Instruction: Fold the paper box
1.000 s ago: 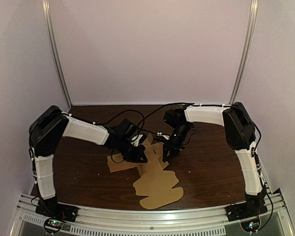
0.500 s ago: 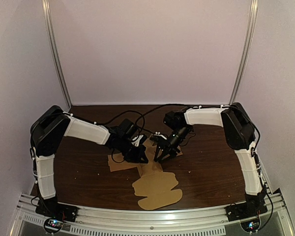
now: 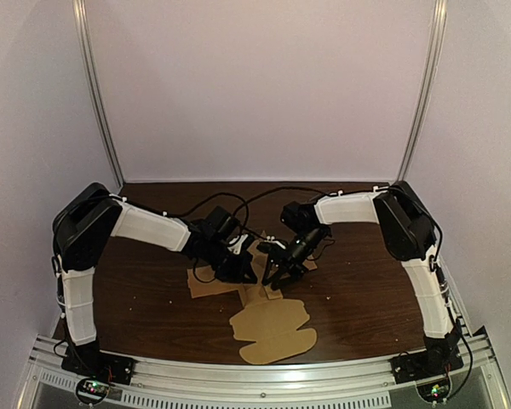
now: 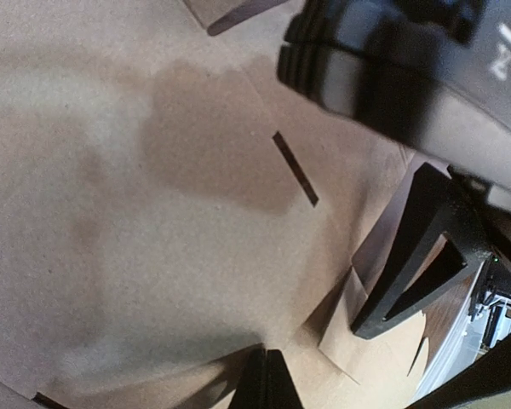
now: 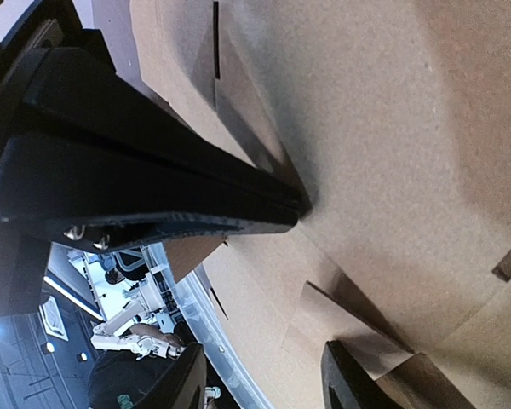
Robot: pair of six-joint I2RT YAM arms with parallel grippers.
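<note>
The brown paper box blank (image 3: pixel 272 328) lies mostly flat on the dark table, with its rounded flaps toward the front edge. My left gripper (image 3: pixel 245 273) rests on the blank's upper part. Its fingertips (image 4: pixel 267 379) are shut together and touch the cardboard (image 4: pixel 153 213) at a crease, with nothing seen between them. My right gripper (image 3: pixel 274 274) hovers just to its right, low over the same panel. In the right wrist view it (image 5: pixel 264 379) is open above a small raised corner flap (image 5: pixel 341 328). The left gripper (image 5: pixel 298 204) lies close beside it.
The dark wooden table (image 3: pixel 366 290) ends at a metal rail (image 3: pixel 264 383) at the front. Black cables (image 3: pixel 238 204) loop behind the two wrists. Pale walls and two slanted metal posts (image 3: pixel 98 102) close off the back.
The right gripper has swung left and slightly nearer, closing up to the left gripper over the cardboard. The left arm has hardly moved. The blank's front flaps shifted slightly.
</note>
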